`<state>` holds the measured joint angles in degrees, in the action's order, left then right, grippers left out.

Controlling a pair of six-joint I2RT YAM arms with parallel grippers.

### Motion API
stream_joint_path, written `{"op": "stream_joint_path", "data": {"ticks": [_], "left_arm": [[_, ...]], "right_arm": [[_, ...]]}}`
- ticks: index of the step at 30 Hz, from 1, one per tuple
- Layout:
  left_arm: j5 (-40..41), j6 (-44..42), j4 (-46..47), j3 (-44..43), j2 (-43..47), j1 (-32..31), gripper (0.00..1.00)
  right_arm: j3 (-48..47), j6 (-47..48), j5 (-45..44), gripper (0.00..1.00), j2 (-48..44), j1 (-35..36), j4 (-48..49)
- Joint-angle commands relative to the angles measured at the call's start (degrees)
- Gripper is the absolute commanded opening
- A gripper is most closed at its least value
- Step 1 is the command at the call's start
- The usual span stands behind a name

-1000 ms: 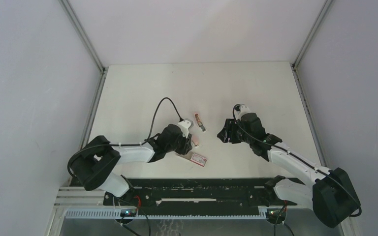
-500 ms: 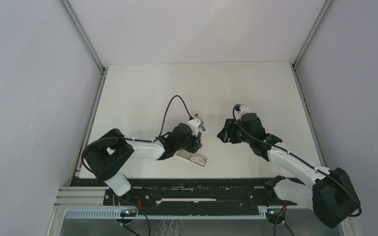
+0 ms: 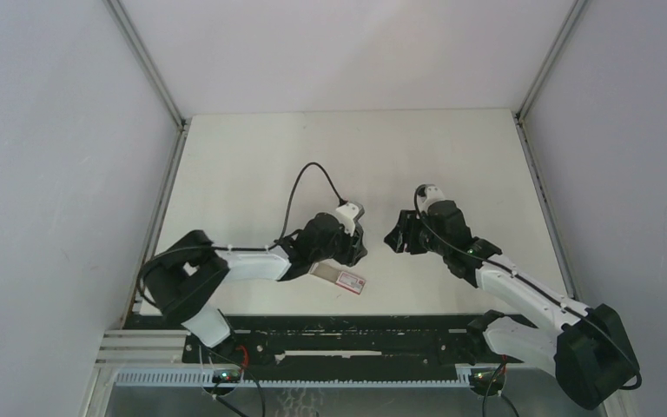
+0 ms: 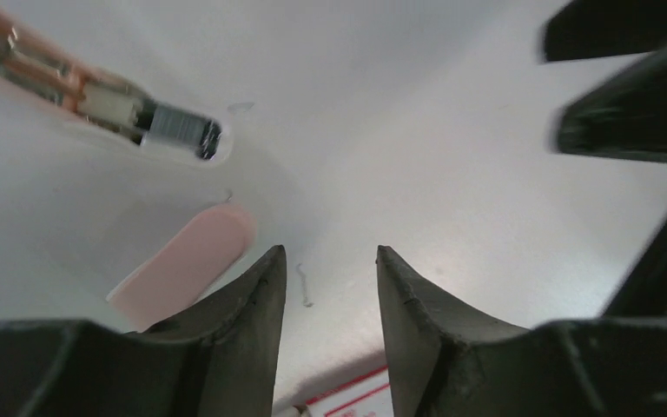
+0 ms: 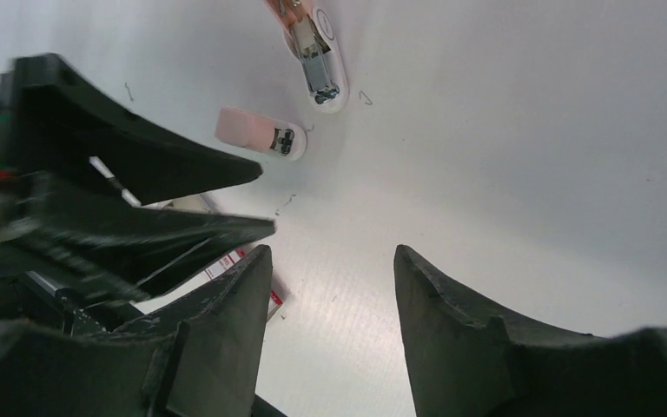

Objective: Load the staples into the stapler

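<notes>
Staples (image 3: 345, 278) show only as their pack, a flat pink-red box with a white label. It lies on the white table (image 3: 243, 165) close to the near edge, just beside the left gripper (image 3: 358, 250) at about its 7 o'clock.

The table is matte and pale. A few stray bent wires (image 4: 302, 287) are scattered on it, and a black rail (image 3: 347, 323) runs along its near side. Plain grey-white walls (image 3: 339, 52) close it in on three sides, with metal posts (image 3: 143, 61) in the far corners.

The stapler (image 5: 317, 65) lies opened, its metal channel bared, at 12 o'clock of the left claw. A small pink block (image 4: 187, 261) sits just off the left claw's fingertip at 10 o'clock. Both claws stand spread with only bare table between the fingers. The right gripper (image 3: 392, 240) is near the left one, at its 3 o'clock, tips facing it.

A second ago the left arm lay further back toward 9 o'clock, and the stapler and block showed uncovered from above. Now the arm has reached toward 3 o'clock, and its head hides the block from above. The pack has not shifted, and the right arm has barely moved.
</notes>
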<state>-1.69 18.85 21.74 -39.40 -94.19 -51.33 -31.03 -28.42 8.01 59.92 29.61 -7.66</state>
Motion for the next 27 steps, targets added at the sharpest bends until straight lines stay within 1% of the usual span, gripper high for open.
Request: {"op": "stream_joint_path", "data": {"ticks": [1, 3, 5, 7, 10, 14, 19, 27], "left_arm": [[-6.6, -5.7, -0.5, 0.8, 11.6, -0.2, 0.5], [-7.8, -8.9, -4.1, 0.5, 14.6, 0.4, 0.54], [-9.9, -11.6, -6.6, 0.2, 16.1, 2.3, 0.59], [-11.8, -14.1, -8.3, -0.4, 16.1, 4.7, 0.65], [-12.8, -18.5, -10.0, -1.5, 14.5, 7.4, 0.69], [-14.5, -22.2, -10.6, -3.3, 10.3, 9.8, 0.71], [-19.0, -23.5, -11.0, -6.1, 5.2, 12.4, 0.72], [-20.3, -24.4, -11.1, -8.2, 0.3, 12.7, 0.72]], "right_arm": [[0.0, 0.7, 0.0, 0.54, -2.9, -0.2, 0.1], [0.0, 1.1, 0.2, 0.55, -3.7, -0.2, 0.0], [0.4, 1.5, 0.9, 0.55, -4.5, -0.3, 0.3], [0.8, 1.5, 1.4, 0.55, -5.3, -0.3, 0.6], [1.4, 1.6, 2.1, 0.56, -6.3, -0.4, 0.5], [2.1, 1.4, 2.8, 0.57, -7.5, -0.4, 0.2], [2.3, 1.1, 3.4, 0.58, -9.1, -0.4, -0.2], [2.5, 0.9, 4.4, 0.58, -9.7, -0.4, 0.0]]}}
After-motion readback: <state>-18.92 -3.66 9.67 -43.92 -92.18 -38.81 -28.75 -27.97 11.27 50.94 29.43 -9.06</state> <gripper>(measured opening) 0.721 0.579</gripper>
